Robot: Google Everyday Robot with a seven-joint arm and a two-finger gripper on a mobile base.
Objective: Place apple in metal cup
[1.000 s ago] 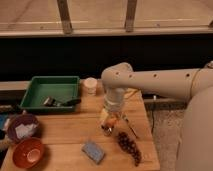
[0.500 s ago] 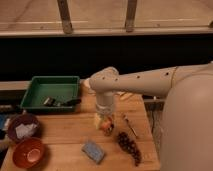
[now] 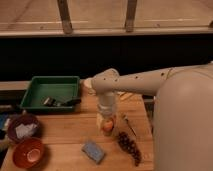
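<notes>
Gripper [image 3: 107, 125] — shut, without the apple [image 3: 107, 126] — above the table [image 3: 65, 131].

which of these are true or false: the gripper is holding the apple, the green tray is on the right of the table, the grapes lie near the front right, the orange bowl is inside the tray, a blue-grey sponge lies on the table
1. The gripper is holding the apple. False: it is shut without the apple.
2. The green tray is on the right of the table. False: it sits at the back left.
3. The grapes lie near the front right. True.
4. The orange bowl is inside the tray. False: it stands on the table's front left corner.
5. A blue-grey sponge lies on the table. True.
</notes>
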